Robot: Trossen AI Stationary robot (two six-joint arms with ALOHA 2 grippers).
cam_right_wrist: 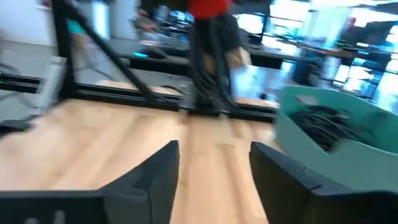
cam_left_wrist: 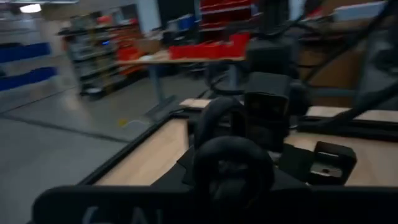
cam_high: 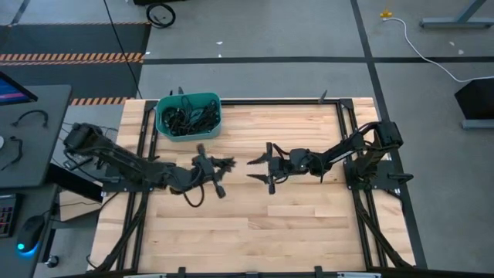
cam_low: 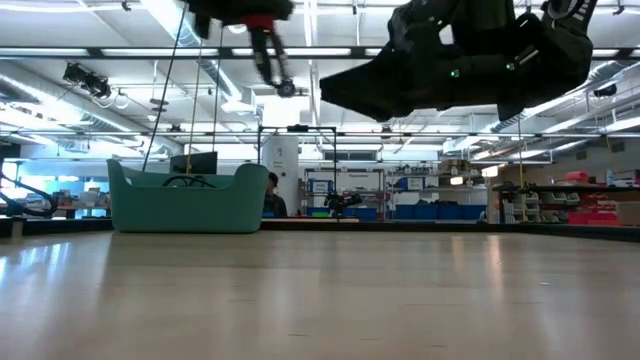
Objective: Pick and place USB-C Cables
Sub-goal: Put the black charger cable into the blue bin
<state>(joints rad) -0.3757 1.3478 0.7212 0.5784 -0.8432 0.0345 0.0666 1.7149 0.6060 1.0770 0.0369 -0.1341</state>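
The USB-C cables [cam_high: 185, 117] lie as a tangle of thin black loops inside the teal bin [cam_high: 164, 123], which stands at the table's far left. The right wrist view shows the cables [cam_right_wrist: 323, 121] in the bin [cam_right_wrist: 354, 146], and the low view shows the bin [cam_low: 185, 205] with loops above its rim. I see no cable on the bare wood. My left gripper [cam_high: 225, 177] hovers nearly closed over the table's middle, above the surface. My right gripper [cam_high: 253, 169] faces it from the right, open, with its fingers [cam_right_wrist: 158, 177] spread and nothing between them. Both are well above the table in the low view.
Black frame rails [cam_high: 340, 131] run along the table's left, right and far sides. A grey desk [cam_high: 27, 135] with a screen and loose items stands off the left edge. A white cord [cam_high: 421, 46] lies on the floor beyond. Bare wood [cam_high: 255, 232] stretches toward the near edge.
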